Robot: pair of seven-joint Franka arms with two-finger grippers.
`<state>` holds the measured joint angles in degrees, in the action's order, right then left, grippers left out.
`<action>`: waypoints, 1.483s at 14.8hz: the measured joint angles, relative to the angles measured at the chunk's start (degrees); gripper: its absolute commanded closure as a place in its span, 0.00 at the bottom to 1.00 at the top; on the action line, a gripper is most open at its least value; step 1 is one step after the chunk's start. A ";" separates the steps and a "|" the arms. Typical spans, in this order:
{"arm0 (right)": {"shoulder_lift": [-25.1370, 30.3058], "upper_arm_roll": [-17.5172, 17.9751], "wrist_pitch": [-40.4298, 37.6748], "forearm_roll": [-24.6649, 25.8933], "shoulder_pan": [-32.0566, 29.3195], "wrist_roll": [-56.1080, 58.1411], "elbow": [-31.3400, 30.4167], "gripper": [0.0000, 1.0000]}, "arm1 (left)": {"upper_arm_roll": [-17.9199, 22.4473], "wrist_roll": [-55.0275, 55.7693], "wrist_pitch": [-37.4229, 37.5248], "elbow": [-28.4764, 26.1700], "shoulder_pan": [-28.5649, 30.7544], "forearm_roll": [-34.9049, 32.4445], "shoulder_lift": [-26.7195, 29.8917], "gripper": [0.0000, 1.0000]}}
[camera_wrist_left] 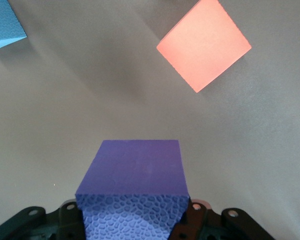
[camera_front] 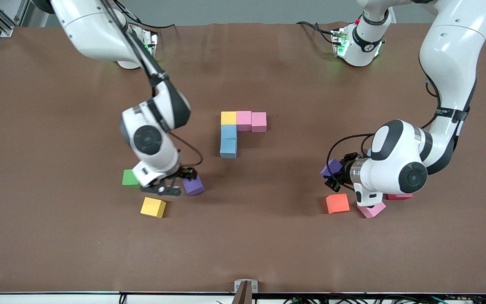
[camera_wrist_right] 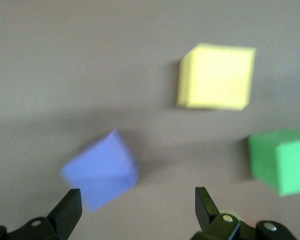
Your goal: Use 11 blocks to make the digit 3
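At centre frame in the front view, five foam cubes [camera_front: 238, 131] form an L: yellow, two pink, two blue. The left gripper [camera_front: 330, 174], mid-right, is clamped on a purple cube [camera_wrist_left: 132, 192] with a pebbled face, over the table [camera_front: 268, 236] near an orange cube [camera_front: 337, 203]. The right gripper [camera_front: 171, 185], lower left, hangs spread wide and empty well above another purple cube [camera_front: 193, 185].

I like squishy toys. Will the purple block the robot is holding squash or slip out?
Probably a bit squashy: the purple block has a dimpled, foam-like side. The left gripper grips flat faces, so slipping seems unlikely. It looks light.
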<state>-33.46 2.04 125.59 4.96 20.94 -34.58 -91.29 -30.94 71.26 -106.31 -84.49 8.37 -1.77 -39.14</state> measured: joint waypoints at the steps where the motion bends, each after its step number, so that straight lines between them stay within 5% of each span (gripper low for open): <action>1: -0.09 0.00 0.75 0.00 -1.60 1.10 0.01 0.00 | -0.01 0.00 0.00 -0.03 -0.04 0.00 0.00 0.99; 11: -8.49 -0.13 6.49 0.07 -7.36 8.81 4.61 0.00 | -0.19 10.78 -1.76 -0.97 -2.90 0.00 -0.09 0.99; 17: -12.29 -0.12 7.53 0.09 -7.82 9.97 8.83 0.01 | -0.60 29.24 -13.33 -7.22 -7.71 0.00 -0.13 0.99; 22: -14.78 -0.11 9.63 0.12 -7.82 10.09 9.66 0.17 | -0.66 45.28 -24.59 -10.65 -15.31 0.00 -0.21 0.97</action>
<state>-48.24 1.93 135.22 5.08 13.12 -24.48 -81.63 -31.60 116.54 -130.90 -95.14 -6.94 -1.76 -39.35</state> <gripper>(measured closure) 0.048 0.396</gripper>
